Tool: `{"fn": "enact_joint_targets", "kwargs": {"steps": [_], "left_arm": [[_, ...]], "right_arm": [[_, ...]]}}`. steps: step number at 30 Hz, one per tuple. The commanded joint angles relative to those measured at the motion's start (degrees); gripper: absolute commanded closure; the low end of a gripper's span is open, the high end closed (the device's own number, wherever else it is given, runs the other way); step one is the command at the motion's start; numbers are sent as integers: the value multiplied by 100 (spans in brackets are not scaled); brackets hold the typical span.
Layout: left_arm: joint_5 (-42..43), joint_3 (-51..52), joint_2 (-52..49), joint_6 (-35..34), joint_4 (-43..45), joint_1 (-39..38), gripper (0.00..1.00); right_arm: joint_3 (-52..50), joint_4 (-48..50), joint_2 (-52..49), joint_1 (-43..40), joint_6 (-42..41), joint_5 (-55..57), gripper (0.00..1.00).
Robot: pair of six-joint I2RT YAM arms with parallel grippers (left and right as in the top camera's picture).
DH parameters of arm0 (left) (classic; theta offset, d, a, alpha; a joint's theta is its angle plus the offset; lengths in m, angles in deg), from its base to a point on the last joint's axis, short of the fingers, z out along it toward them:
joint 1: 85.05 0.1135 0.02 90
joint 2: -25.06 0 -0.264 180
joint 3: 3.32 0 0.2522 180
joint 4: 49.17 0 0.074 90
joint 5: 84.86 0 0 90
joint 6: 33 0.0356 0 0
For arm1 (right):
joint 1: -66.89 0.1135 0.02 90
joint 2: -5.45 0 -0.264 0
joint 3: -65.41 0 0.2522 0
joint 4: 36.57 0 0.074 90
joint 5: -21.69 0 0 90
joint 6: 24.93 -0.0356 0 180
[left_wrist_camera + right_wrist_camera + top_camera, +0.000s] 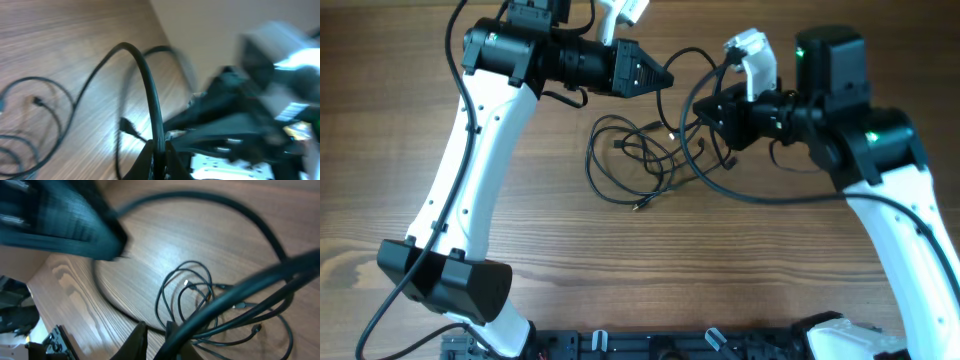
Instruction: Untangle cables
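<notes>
Several thin black cables (638, 160) lie in a loose tangle on the wooden table between my two grippers. My left gripper (665, 76) points right, above the tangle's far side. In the left wrist view it (159, 152) is shut on a black cable (145, 70) that arches up and left. My right gripper (703, 112) points left, close to the left one. In the right wrist view its fingers (156, 335) sit nearly together, and a thick-looking black cable (240, 292) runs down between them. The loose loops (190, 295) lie on the table below.
A long cable loop (760, 197) sweeps right over the right arm. A small plug end (642, 205) lies at the tangle's near side. The table's far edge and a pale wall (225, 30) are close behind. A black rail (650, 345) runs along the front edge.
</notes>
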Motion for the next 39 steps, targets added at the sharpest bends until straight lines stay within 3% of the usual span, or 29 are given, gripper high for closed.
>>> {"fn": "enact_joint_targets", "kwargs": {"steps": [1,6,18,22,26,32,39], "left_arm": [[710,4,11,-271,24,-31,96],[673,4,11,-232,13,-28,96],[299,4,9,-227,9,-31,96],[175,4,9,-225,9,-44,96],[-101,4,9,-203,9,-157,96],[-313,4,9,-52,37,-389,96],[-328,4,9,-52,188,-588,96]], "right_arm": [[13,114,-422,0,-330,46,81],[13,433,-669,-240,-1213,-98,75],[13,881,-660,-861,-1998,-1373,68],[13,1202,-660,-935,-2315,-1696,49],[13,1582,-662,-927,-2745,-1814,39],[13,1818,-662,-918,-3139,-1805,35],[13,1878,-946,-846,-3324,-1768,38]]}}
